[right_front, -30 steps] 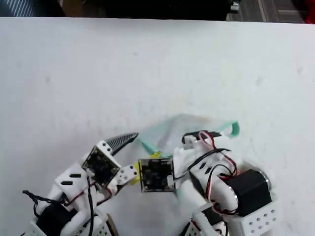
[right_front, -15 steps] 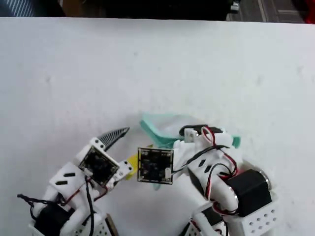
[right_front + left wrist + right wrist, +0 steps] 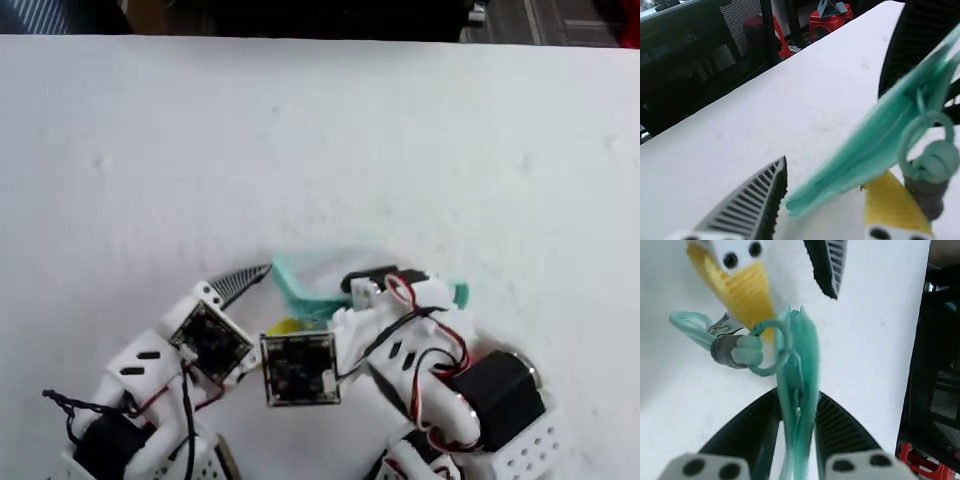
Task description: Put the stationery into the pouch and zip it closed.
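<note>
The teal pouch (image 3: 315,272) hangs edge-up just above the white table (image 3: 320,140), and my right gripper (image 3: 797,407) is shut on it with a black finger on each side. A teal cord loop with a grey knot (image 3: 737,350) dangles from the zip end. My left gripper (image 3: 832,172) stands open around that end of the pouch (image 3: 875,145), its black ribbed finger (image 3: 757,202) on one side and its yellow finger (image 3: 890,205) by the cord loop (image 3: 930,162). What the pouch holds is hidden. From above, the left gripper (image 3: 275,298) is just left of the pouch.
Both arms crowd the table's near edge, with the right wrist camera board (image 3: 298,368) between them. White table stretches far behind the pouch. Beyond the far edge stand a dark mesh chair (image 3: 705,55) and a red stool (image 3: 827,15).
The right arm has pulled the pouch leftward and raised it from lying spread out to standing bunched on edge. The left gripper has stayed near, and the pouch end now sits between its fingers.
</note>
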